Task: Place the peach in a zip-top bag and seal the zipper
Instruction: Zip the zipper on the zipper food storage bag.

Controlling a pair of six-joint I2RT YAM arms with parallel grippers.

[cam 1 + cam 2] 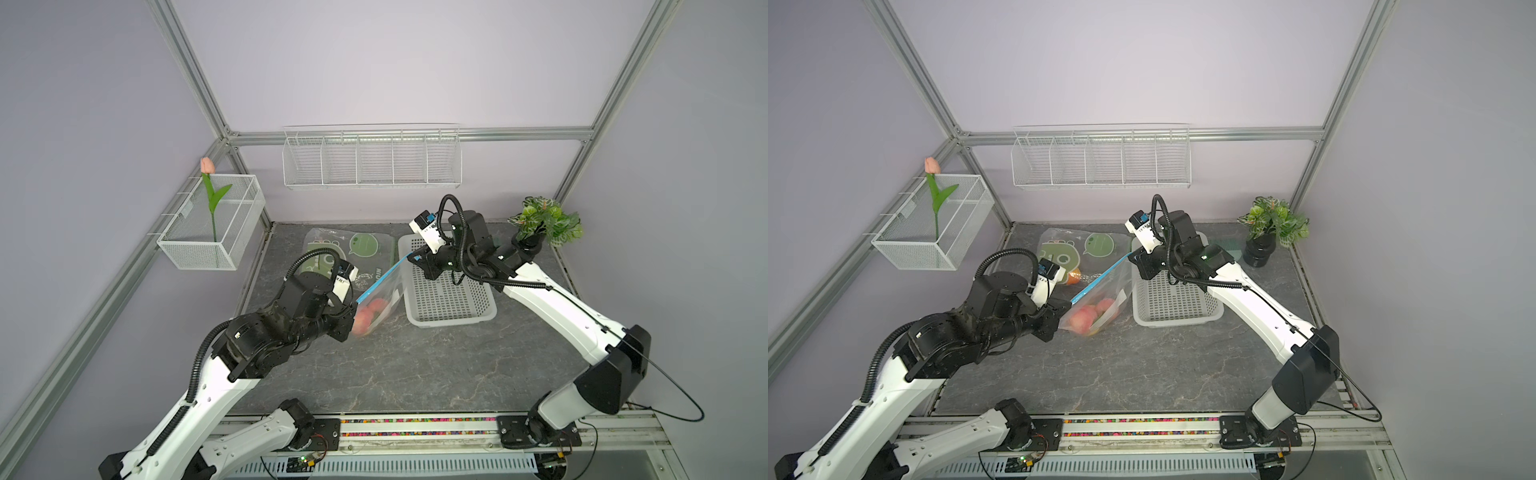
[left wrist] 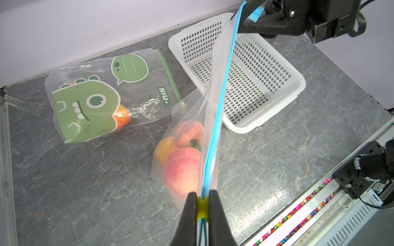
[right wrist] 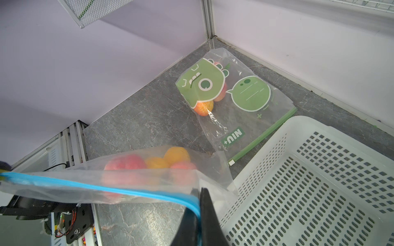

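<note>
A clear zip-top bag with a blue zipper hangs stretched between my two grippers above the table. Pink peaches and some orange fruit sit inside it at its low end. My left gripper is shut on the zipper's lower end, with a yellow slider between its fingers and a peach just beyond. My right gripper is shut on the zipper's upper end, over the basket's edge. In both top views the zipper runs taut from left gripper to right gripper.
A white perforated basket stands right of the bag, under my right arm. A second bag with a green dinosaur print, holding fruit, lies at the back. A potted plant stands back right. Wire baskets hang on the walls.
</note>
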